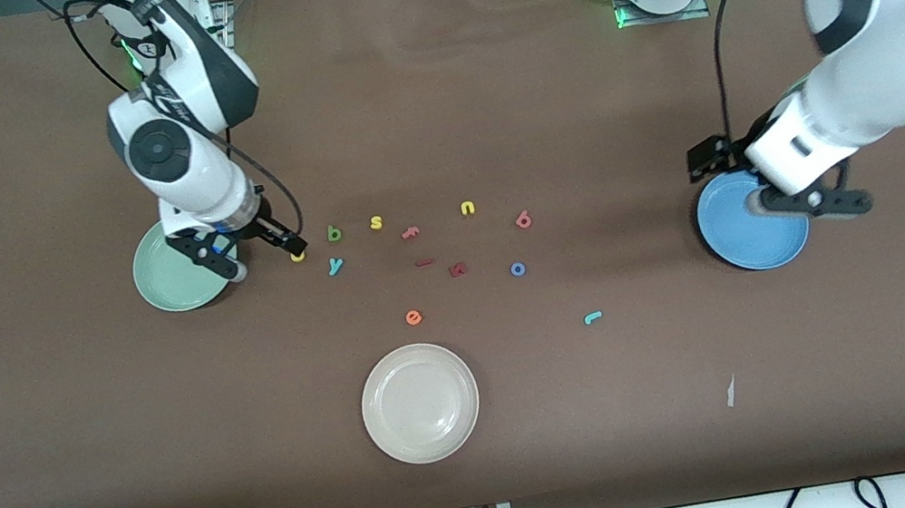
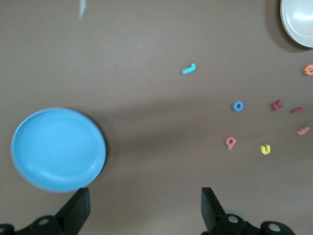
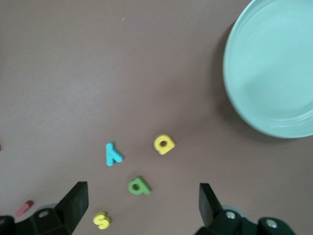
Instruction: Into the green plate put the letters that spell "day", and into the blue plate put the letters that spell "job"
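Mint-green and bright blue, both plates are bare as far as I can see, so I judge nothing of the task is done: all six letters wait on the brown bench (image 1: 77, 427).

The green plate (image 1: 165, 284) sits toward the right arm's end, with the right gripper (image 1: 266, 253) hanging over the gap between it and the "day" letters, jaws spread wide and holding nothing. The yellow "a" (image 3: 164, 144) lies just beside that plate; the dark green "d" (image 3: 139, 186) and teal "y" (image 3: 113, 154) lie near it, toward the middle of the bench.

The blue plate (image 2: 57, 149) sits toward the left arm's end. The left gripper (image 1: 811, 198) hangs over it, jaws fully apart and empty. The "job" letters are well apart from that plate: the salmon "b" (image 2: 231, 142), the blue "o" (image 2: 238, 105) nearer to the front camera, and the teal "j" (image 2: 189, 69) nearer still.

Left over on the bench are the yellow "s" (image 1: 376, 223), yellow "u" (image 1: 468, 208), orange "e" (image 1: 414, 317) and the white plate (image 1: 420, 403).

From the front, the right arm covers part of the green plate, the right gripper's finger partly hides the "a", and the left wrist covers part of the blue plate. Three reddish pieces (image 1: 457, 270) mid-bench are too small for me to read.
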`<state>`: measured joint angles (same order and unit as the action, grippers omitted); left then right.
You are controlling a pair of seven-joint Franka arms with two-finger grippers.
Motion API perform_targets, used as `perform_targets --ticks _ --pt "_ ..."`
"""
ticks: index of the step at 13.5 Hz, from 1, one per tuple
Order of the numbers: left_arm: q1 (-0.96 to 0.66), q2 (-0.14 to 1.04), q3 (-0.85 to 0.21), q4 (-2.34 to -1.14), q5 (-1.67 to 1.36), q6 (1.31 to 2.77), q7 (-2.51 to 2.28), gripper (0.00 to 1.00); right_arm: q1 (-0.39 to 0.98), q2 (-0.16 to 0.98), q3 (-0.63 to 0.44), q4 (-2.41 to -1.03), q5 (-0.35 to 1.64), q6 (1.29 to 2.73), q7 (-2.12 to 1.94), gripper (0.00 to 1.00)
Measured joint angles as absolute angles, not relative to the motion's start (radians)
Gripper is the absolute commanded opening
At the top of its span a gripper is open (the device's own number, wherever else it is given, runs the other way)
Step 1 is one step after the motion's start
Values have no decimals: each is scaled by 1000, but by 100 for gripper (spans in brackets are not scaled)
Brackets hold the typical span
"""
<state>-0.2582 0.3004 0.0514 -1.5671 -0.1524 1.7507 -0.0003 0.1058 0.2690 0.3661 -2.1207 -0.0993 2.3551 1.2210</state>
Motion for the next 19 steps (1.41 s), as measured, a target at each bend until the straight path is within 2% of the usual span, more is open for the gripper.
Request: perform_targets --ticks 3,10,13,19 --pt "-313 402 52 -1568 -152 1858 0 100 122 321 366 -2120 -156 2406 1295 100" --pt "-399 606 53 -1575 -152 2228 3 100 120 376 359 -2119 -258 2452 1327 100" --pt "-427 672 57 -1577 -152 2343 6 91 120 390 354 -2119 -259 2458 1353 100" --pt "-488 747 77 -1607 -110 2518 26 98 119 460 329 -2123 -265 2526 1395 100"
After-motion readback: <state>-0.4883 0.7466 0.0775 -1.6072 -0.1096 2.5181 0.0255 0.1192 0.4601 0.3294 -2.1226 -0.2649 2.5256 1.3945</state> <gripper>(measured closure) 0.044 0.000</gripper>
